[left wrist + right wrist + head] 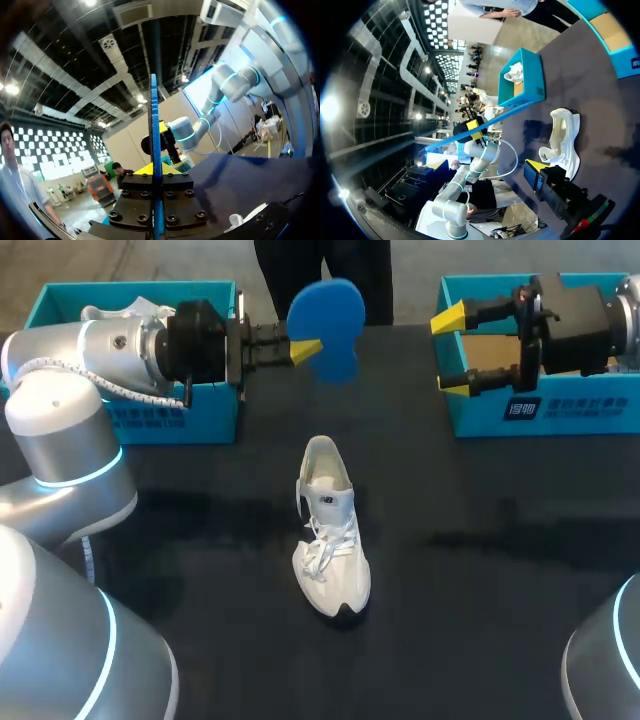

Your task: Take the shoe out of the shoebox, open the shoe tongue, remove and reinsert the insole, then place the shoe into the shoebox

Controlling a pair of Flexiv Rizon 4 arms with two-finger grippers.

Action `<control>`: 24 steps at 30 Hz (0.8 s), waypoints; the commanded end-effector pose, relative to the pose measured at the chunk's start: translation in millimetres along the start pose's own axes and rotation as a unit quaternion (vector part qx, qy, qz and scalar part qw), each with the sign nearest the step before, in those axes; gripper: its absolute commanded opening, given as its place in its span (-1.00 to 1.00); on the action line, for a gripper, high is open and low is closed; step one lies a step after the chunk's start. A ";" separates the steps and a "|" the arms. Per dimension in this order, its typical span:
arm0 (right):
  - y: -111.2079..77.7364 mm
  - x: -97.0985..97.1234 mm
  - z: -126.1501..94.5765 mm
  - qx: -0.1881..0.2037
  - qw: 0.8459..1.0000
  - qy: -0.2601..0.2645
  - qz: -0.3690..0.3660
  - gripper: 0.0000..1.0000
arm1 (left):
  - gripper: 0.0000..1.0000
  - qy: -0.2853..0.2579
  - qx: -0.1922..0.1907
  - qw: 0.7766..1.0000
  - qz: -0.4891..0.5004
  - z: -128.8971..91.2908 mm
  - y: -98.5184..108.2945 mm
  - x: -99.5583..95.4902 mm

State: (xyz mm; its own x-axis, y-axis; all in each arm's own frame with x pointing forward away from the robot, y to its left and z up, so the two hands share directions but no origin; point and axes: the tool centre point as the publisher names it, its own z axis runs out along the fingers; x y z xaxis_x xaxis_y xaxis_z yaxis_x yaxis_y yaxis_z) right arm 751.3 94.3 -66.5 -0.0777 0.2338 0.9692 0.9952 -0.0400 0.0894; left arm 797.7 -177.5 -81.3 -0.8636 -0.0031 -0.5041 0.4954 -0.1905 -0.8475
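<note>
Insole (pixel 327 302) pinched aloft by left gripper (pixel 305 350).

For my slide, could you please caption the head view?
Left gripper holds blue insole aloft; white shoe sits on table.

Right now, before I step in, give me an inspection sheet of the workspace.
Surface: black table, no spill seen.
Job's things: white shoe upright mid-table; blue insole out, held in the air; left shoebox and right shoebox at the far corners.
Clutter: white shoe in left shoebox.
Grippers: left gripper shut on insole; right gripper open, at right shoebox.
Cables: white cable along left arm.
Surroundings: nothing seen reaching over the table.
</note>
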 end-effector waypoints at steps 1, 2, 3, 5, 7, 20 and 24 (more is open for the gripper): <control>1.8 -0.2 2.4 0.001 1.000 0.000 0.000 1.00 | -1.00 0.150 -0.046 0.904 0.398 -3.2 5.4 1.3; 1.8 -0.2 2.4 0.001 1.000 0.000 0.000 1.00 | -1.00 0.157 -0.048 0.899 0.406 -3.2 5.7 1.7; 1.8 -0.2 2.4 0.001 1.000 0.000 0.000 1.00 | -1.00 0.166 -0.057 0.890 0.421 -3.4 6.1 2.1; 1.8 -0.2 2.4 0.001 1.000 0.000 0.000 1.00 | -1.00 0.173 -0.067 0.878 0.441 -3.7 6.4 1.2; 1.8 -0.2 2.4 0.001 1.000 0.000 0.000 1.00 | -1.00 0.177 -0.079 0.872 0.449 -3.6 6.3 -0.5; 1.8 -0.2 2.4 0.001 1.000 0.000 0.000 1.00 | -1.00 0.159 -0.079 0.887 0.427 -4.7 6.6 -1.2; 1.8 -0.2 2.4 0.001 1.000 0.000 0.000 1.00 | -1.00 0.157 -0.078 0.886 0.429 -5.7 5.5 -2.1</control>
State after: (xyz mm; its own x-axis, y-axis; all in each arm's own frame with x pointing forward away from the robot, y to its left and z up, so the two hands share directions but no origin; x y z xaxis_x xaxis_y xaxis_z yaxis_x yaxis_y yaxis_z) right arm 751.7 94.8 -66.5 -0.0773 0.2338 0.9692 0.9952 -0.0397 0.0890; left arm 803.8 -175.1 -90.0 -0.2206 0.1656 -0.9612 0.9636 -0.1157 -0.2411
